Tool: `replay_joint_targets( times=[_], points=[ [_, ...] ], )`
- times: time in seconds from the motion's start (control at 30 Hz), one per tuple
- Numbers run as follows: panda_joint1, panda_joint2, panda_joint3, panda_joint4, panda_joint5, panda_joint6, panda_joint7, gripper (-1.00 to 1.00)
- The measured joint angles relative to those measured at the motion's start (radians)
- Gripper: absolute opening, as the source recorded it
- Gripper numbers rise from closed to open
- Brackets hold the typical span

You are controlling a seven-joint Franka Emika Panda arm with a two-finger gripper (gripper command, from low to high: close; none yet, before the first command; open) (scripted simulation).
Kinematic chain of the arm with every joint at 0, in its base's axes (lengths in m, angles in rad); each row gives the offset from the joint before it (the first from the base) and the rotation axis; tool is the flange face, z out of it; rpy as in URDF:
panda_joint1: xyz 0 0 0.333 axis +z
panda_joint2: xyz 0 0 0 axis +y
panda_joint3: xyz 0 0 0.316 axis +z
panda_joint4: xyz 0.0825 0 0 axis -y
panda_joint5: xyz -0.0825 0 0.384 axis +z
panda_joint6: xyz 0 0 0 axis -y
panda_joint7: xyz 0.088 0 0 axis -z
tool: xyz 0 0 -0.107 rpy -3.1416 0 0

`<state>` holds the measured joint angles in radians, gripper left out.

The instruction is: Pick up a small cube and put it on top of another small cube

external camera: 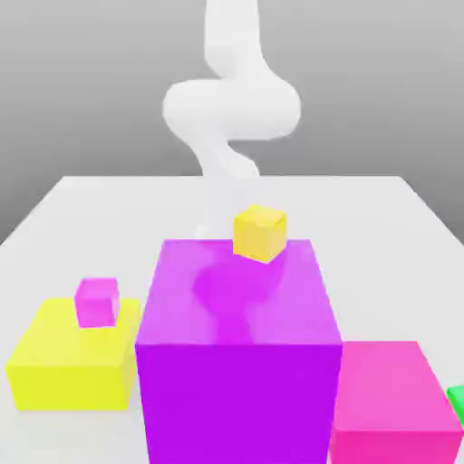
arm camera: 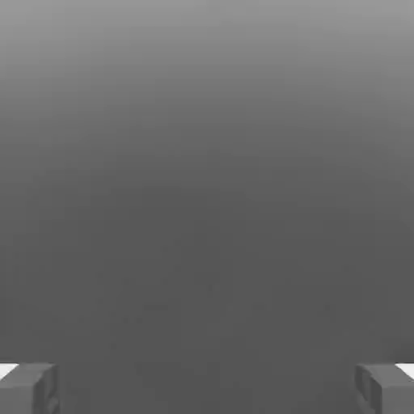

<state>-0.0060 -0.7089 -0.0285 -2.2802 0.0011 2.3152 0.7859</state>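
The gripper's fingers [arm camera: 369,386] stand wide apart (nothing between them); beyond the white arm [external camera: 232,109], nearer the camera, sits the small yellow cube [external camera: 260,234].

From where I stand, the gripper [arm camera: 207,390] has its two fingers spread wide apart — each a blocky dark grey piece, the pair facing one another across an open gap. Nothing is gripped between them. Behind and around them runs a smooth grey expanse [arm camera: 207,202] — paler along one edge, deepening to a darker grey towards the fingers. A small bright white patch [arm camera: 6,369] shows beside each finger, on its outer side.
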Motion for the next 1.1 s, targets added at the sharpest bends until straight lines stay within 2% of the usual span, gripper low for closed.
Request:
replay_joint_targets(
  times=[0.3,0.6,1.1],
  points=[
    [-0.027,0.33,-0.112,0.072,0.031,0.056,-0.071,0.0],
    [-0.081,0.658,-0.211,0.143,0.113,0.109,-0.178,0.0],
    [-0.274,1.207,-0.245,0.262,0.235,0.195,-0.343,0.0]
  ],
)
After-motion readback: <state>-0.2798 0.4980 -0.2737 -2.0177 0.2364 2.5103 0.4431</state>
